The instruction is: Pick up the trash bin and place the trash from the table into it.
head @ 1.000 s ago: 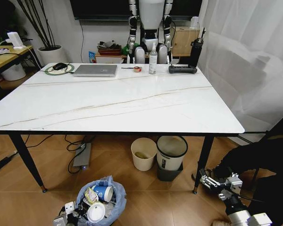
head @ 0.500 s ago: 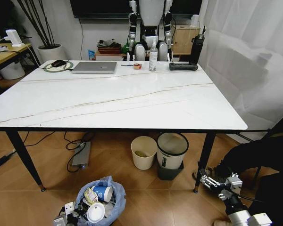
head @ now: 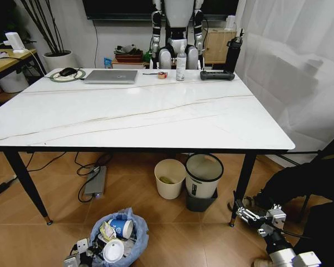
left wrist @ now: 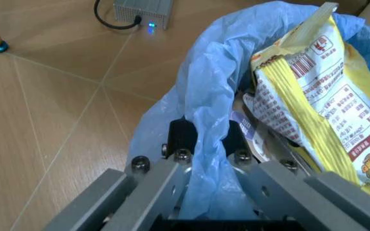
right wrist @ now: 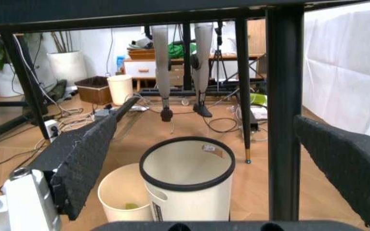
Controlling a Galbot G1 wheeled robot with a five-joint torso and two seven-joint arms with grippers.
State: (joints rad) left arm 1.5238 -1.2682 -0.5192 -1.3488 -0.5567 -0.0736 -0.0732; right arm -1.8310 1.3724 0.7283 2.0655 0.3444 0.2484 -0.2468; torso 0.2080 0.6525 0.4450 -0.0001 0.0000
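Low at the near left, the left gripper point(head: 78, 255) sits against the rim of the trash bin point(head: 134, 245), which stands on the wooden floor point(head: 172, 239) in front of the table. In the left wrist view its fingers point(left wrist: 180, 136) are clamped together on a fold of the blue bag point(left wrist: 201, 120) at the bin's edge, one black pad on each side of the plastic. The bin holds the trash: a yellow and white snack wrapper point(left wrist: 323, 96), a blue-and-white paper cup point(head: 121, 227) and a round white lid point(head: 113, 251) lie on top.

At the near right, the right gripper point(head: 249, 214) hangs low above the floor, just beside the table's front right leg point(head: 244, 181). The right wrist view shows its two black fingers point(right wrist: 82, 161) spread well apart with nothing between them.

Farther in, under the table, a cream bin point(head: 170, 179) and a white bin with a dark rim point(head: 204, 177) stand side by side, nearly touching. A grey box with cables point(head: 97, 183) lies on the floor to their left.

The white marble table point(head: 156, 119) is bare across its near and middle parts. Along its far edge lie a laptop point(head: 111, 77), a mouse on a round pad point(head: 68, 72), a roll of tape point(head: 162, 75), a spray bottle point(head: 181, 64), a black remote-like device point(head: 216, 75) and a dark flask point(head: 230, 53). Behind the table stands another robot point(head: 177, 30).
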